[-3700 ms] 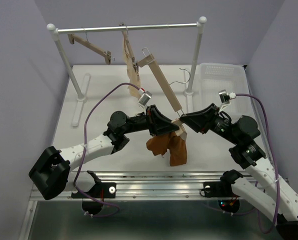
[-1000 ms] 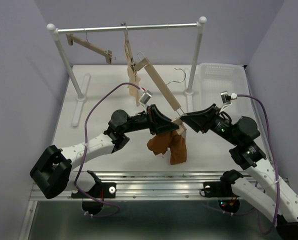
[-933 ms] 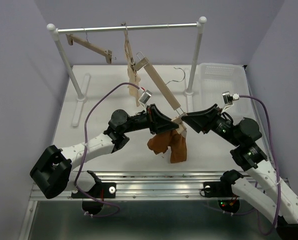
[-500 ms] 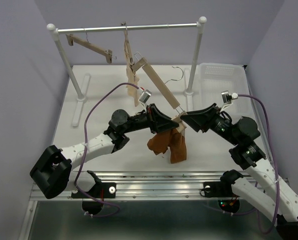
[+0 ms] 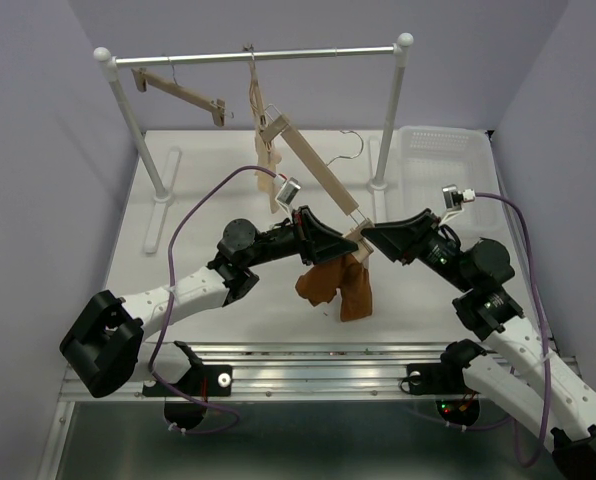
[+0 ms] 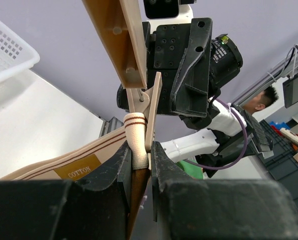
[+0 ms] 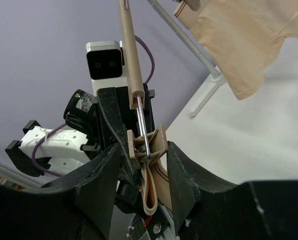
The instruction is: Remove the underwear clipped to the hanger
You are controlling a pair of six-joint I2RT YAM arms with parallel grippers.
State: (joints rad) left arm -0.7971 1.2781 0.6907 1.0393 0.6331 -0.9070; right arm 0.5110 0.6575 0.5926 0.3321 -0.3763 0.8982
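- Left wrist view: the left gripper [image 6: 140,150] pinches the underwear [image 6: 135,127] by its waistband, just below the clip [image 6: 152,107] of the hanger [image 6: 116,35].
- Opposite, the right gripper [image 7: 145,152] straddles that clip; whether it presses, cannot tell.
- The underwear hangs from the hanger's low end.

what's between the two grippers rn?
The end clip of the hanger, biting the underwear waistband. The left gripper pinches that waistband just below it; the right gripper straddles it. Clearest in the wrist views.

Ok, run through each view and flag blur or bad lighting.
Top external: evenly lit, sharp, soft shadows on the table. Left wrist: left fingers near-black, detail lost, the clip crisp. Right wrist: right fingers silhouetted, beige garment bright but readable.
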